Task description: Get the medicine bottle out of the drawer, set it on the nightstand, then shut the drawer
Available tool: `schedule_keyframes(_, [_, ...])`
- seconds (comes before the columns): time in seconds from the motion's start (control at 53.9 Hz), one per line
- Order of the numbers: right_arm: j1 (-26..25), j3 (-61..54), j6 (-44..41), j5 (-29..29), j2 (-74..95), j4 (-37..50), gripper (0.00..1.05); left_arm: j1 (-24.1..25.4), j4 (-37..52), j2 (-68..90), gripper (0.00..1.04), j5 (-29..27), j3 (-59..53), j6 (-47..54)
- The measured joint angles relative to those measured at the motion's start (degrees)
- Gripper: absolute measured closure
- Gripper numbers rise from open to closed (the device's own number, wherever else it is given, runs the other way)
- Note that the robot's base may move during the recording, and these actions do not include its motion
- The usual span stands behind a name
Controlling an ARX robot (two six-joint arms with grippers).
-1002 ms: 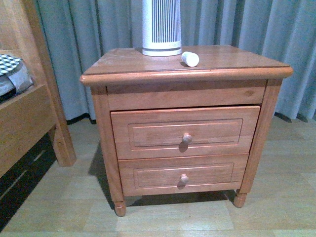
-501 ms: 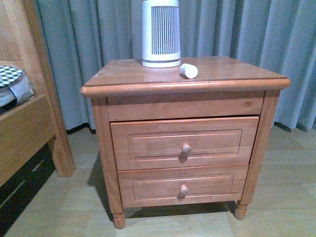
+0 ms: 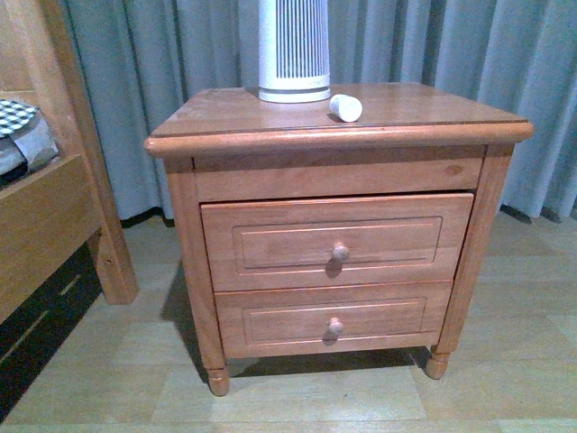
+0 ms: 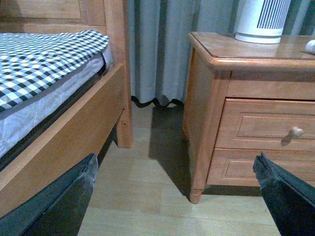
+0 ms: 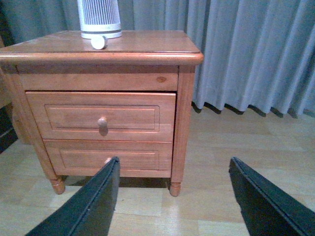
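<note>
The medicine bottle [image 3: 346,107] lies on its side on top of the nightstand [image 3: 225,113], close to the front edge; it also shows as the bottle [image 5: 99,42] in the right wrist view. The upper drawer [image 3: 270,244], with its round knob [image 3: 340,253], is pushed in or very nearly so. Neither arm shows in the front view. My left gripper [image 4: 174,196] is open above the floor, between the bed and the nightstand's left side. My right gripper [image 5: 179,196] is open and empty, low in front of the nightstand's right leg.
A tall white ribbed tower device [image 3: 294,50] stands on the nightstand behind the bottle. The lower drawer [image 3: 270,325] is shut. A wooden bed frame [image 3: 54,207] with a checked mattress [image 4: 44,59] stands to the left. Grey curtains [image 3: 451,45] hang behind, above wood flooring [image 3: 505,361].
The front view dipped half a second ago, showing the nightstand lower in the picture, and is now back where it was. Bottle and drawers have not moved.
</note>
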Motion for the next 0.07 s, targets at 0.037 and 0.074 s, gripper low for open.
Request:
schedule_keyframes(0.037, [0.0,0.0,0.0,0.0,0.0,0.0,0.11,0.0,0.0,0.0,0.07,0.0,0.0,0.0])
schedule_keyframes(0.074, [0.0,0.0,0.02,-0.02,0.0,0.0,0.05,0.0,0.0,0.0,0.07,-0.02,0.0,0.0])
